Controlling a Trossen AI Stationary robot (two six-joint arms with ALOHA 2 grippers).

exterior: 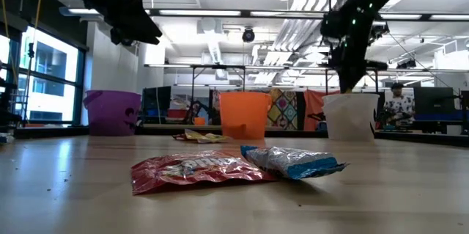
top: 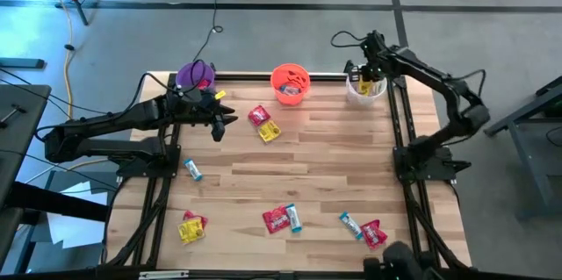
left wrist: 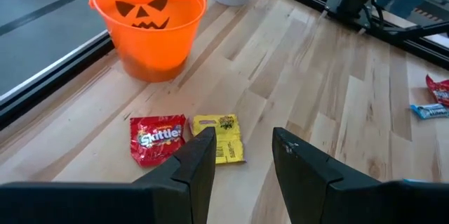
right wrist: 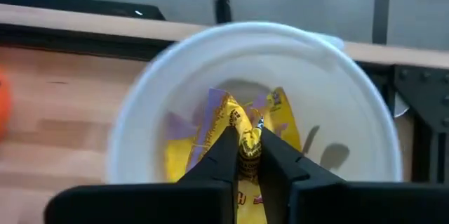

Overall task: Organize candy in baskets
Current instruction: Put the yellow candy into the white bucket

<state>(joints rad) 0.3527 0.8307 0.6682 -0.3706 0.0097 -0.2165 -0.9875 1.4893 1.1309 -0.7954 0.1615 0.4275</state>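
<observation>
My right claw [right wrist: 247, 155] pinches a yellow candy [right wrist: 245, 127] right over the white bucket [right wrist: 351, 104] — that's where the yellow ones go. My left claw [left wrist: 242, 154] hangs spread above the desk [left wrist: 337, 97], near a red packet [left wrist: 157, 138] and a yellow packet [left wrist: 223, 138].

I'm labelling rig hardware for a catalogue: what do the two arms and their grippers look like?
Both arms are dark, near-black jointed links with black cables looped along them. The left gripper ends in two broad, flat, matte black fingers with squared tips. The right gripper has the same dark wedge-shaped fingers. No markings are readable.
</observation>
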